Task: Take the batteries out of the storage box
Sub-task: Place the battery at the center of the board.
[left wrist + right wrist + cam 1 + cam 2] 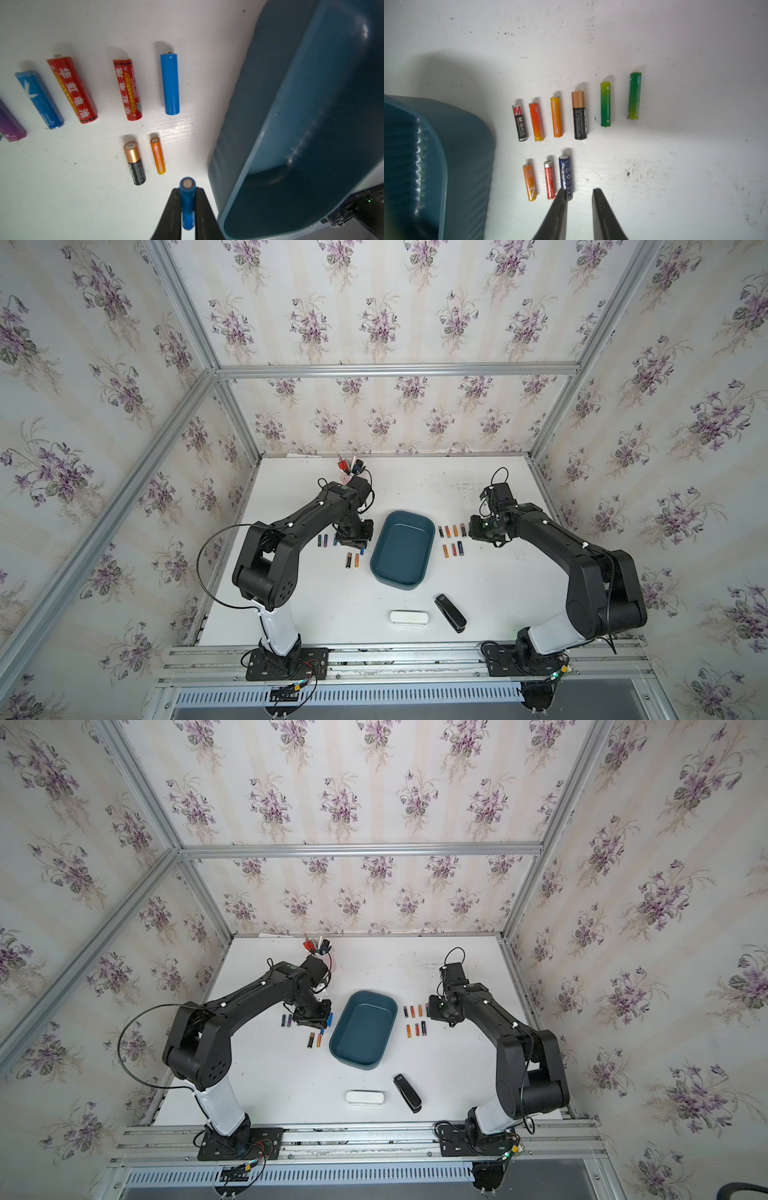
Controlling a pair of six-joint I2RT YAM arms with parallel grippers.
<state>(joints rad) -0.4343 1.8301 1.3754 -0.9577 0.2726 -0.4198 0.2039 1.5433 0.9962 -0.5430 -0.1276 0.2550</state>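
Note: your left gripper (188,190) pinches a blue battery (187,201) at 9 o'clock of the empty storage box (402,549). If you release it tilted, it may roll into the orange battery (158,155) or the box wall. Your right gripper (579,190) stands spread and empty, hovering near a dark blue battery (566,176); a sideways sweep at this height would pass over that row. The table (316,610) is bare toward 7 o'clock, short of the white case (408,617).

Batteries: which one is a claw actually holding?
The plain blue battery pinched in the left gripper; every other battery lies loose on the table, and the right gripper is empty.
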